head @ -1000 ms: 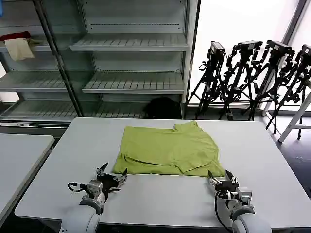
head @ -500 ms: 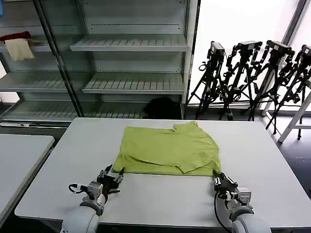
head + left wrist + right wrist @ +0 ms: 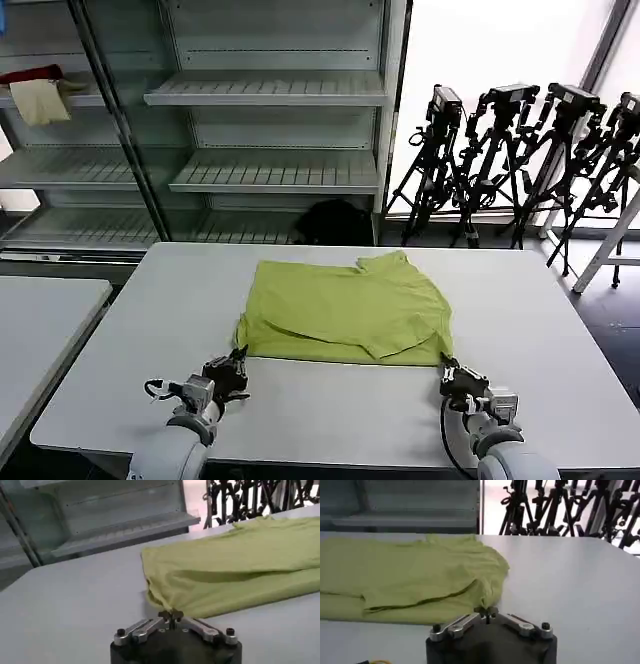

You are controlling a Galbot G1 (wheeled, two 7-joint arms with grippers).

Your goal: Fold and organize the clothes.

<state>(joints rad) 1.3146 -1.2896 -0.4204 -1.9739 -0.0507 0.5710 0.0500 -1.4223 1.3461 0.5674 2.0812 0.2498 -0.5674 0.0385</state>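
The lime-green T-shirt (image 3: pixel 345 309) lies partly folded in the middle of the white table (image 3: pixel 150 310), well back from the near edge; my left gripper (image 3: pixel 238 360) is at the near left corner of the T-shirt, its fingers pressed together on the cloth of this corner (image 3: pixel 170 614); my right gripper (image 3: pixel 447 371) is at the near right corner of the T-shirt, its fingers also pinched narrow on the hem there (image 3: pixel 487 611); both corners are a little drawn up toward my grippers.
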